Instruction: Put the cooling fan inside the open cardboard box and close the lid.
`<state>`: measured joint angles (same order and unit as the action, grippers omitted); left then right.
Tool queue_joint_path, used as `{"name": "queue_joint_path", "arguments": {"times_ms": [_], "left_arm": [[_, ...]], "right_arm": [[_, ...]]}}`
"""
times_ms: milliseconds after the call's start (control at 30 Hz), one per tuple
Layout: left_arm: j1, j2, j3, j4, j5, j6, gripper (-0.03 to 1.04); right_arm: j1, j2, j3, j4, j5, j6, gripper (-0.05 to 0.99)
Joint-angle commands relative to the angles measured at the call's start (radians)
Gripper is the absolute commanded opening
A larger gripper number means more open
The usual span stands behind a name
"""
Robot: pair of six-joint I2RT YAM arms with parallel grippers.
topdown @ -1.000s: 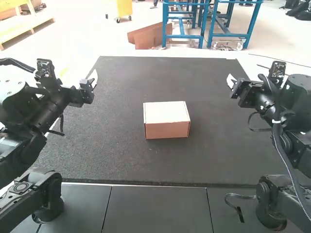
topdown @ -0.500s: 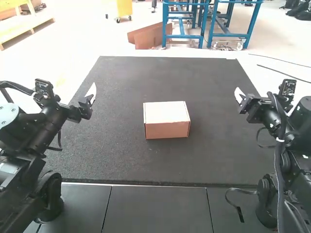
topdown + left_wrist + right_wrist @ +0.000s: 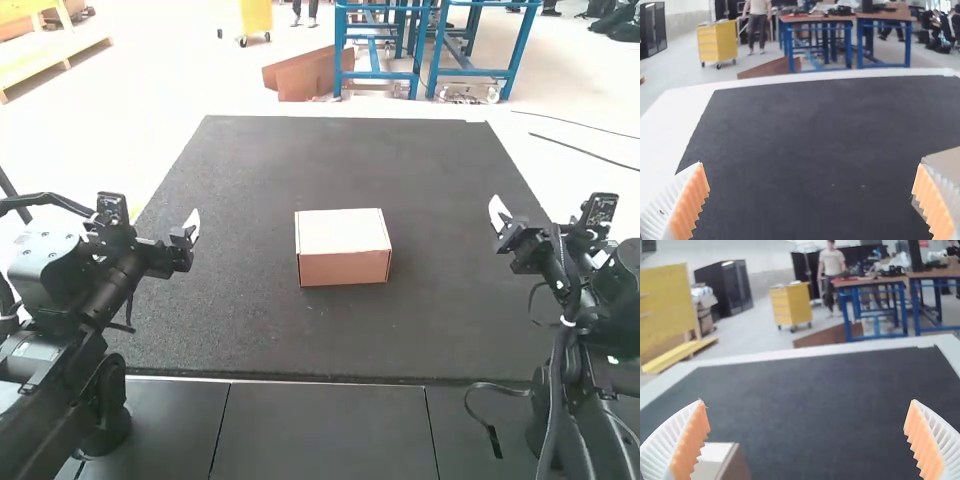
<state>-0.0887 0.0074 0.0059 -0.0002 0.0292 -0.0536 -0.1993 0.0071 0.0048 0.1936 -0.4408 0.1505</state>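
Observation:
A small brown cardboard box (image 3: pixel 342 246) stands in the middle of the black mat, its lid lying flat and closed. My left gripper (image 3: pixel 190 232) hangs over the mat's left edge, well to the left of the box, open with nothing between its orange pads (image 3: pixel 687 207). A corner of the box (image 3: pixel 946 164) peeks past one finger in the left wrist view. My right gripper (image 3: pixel 500 222) is near the mat's right side, apart from the box and open and empty. The right wrist view has the box corner (image 3: pixel 722 462) beside one ribbed finger (image 3: pixel 922 440).
The black mat (image 3: pixel 250 310) covers most of the table, with a pale table border (image 3: pixel 150 150) around it and dark panels (image 3: pixel 320 430) along the front. There is bare mat on every side of the box.
Both arms have drawn back and lowered toward the table's front, carrying their open grippers nearer. The box has stayed in place.

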Motion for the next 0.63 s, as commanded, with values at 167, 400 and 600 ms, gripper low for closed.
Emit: {"name": "queue_joint_path", "arguments": {"times_ms": [167, 400, 600], "left_arm": [[0.024, -0.007, -0.006, -0.012, -0.009, -0.002, 0.96], [0.023, -0.009, -0.006, -0.012, -0.009, -0.002, 0.96], [0.024, -0.007, -0.006, -0.012, -0.009, -0.002, 0.96]], "right_arm": [[-0.061, -0.007, -0.005, -0.158, 0.033, -0.081, 0.91], [-0.152, -0.007, -0.005, -0.221, 0.067, -0.124, 0.91], [-0.215, -0.007, -0.005, -0.223, 0.067, -0.135, 0.91]]}}
